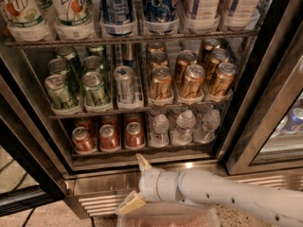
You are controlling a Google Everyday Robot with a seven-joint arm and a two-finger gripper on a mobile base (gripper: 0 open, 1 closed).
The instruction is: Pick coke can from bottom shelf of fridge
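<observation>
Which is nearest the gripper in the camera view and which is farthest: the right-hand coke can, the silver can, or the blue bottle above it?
The gripper is open, low in front of the base grille.
1. The right-hand coke can, on the bottom shelf, just above the gripper.
2. The silver can, on the middle shelf, higher up.
3. The blue bottle, on the top shelf, farthest.
</observation>
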